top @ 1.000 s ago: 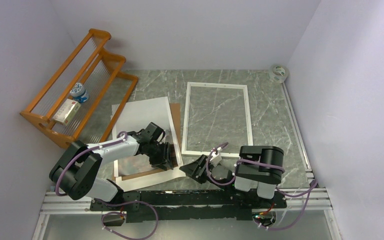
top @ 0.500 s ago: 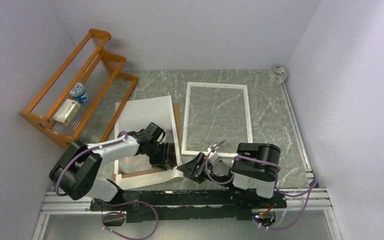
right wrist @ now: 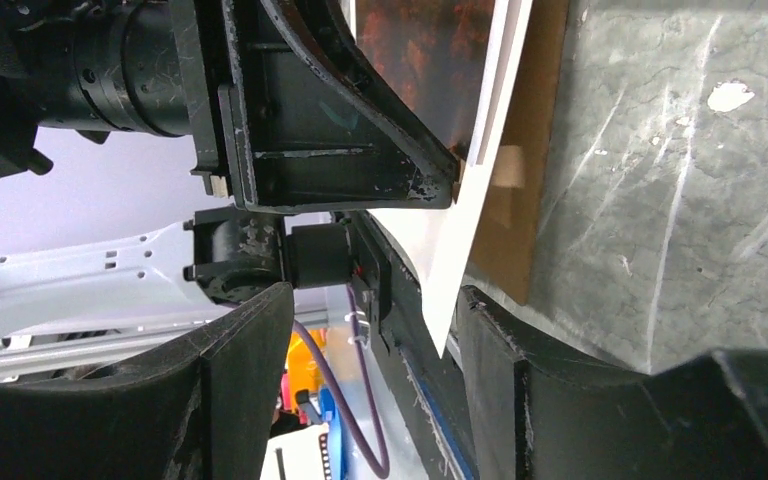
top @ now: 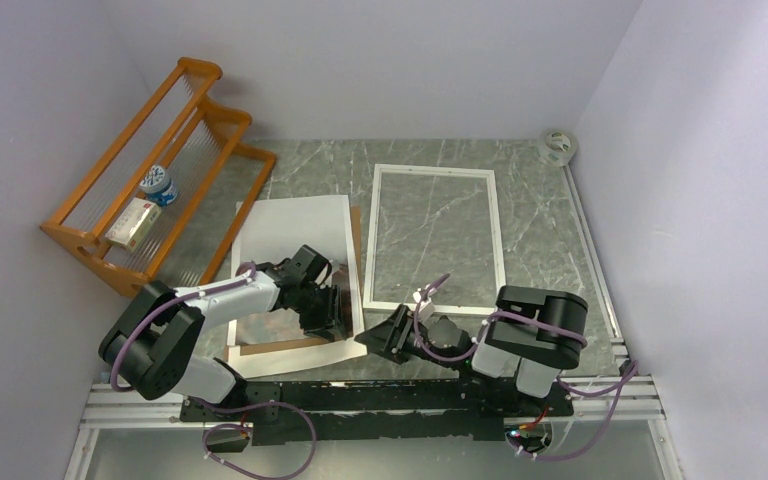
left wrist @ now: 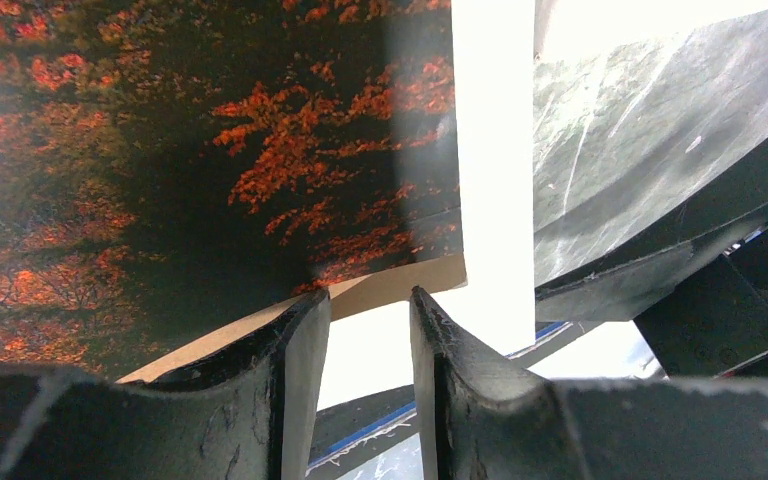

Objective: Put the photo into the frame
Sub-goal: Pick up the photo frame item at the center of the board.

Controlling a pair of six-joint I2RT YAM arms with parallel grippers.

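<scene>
Right hand [right wrist: 375,295] spread around white sheet [right wrist: 455,250]'s near corner.

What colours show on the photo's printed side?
The photo shows red-orange foliage on dark ground, white border; clearest in the left wrist view.

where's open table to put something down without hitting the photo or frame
Bare table right of the frame, up to the side rail, with only the tape roll in the far corner. A thin strip lies behind the frame. Crowded: the left, with the photo, board and rack.
</scene>
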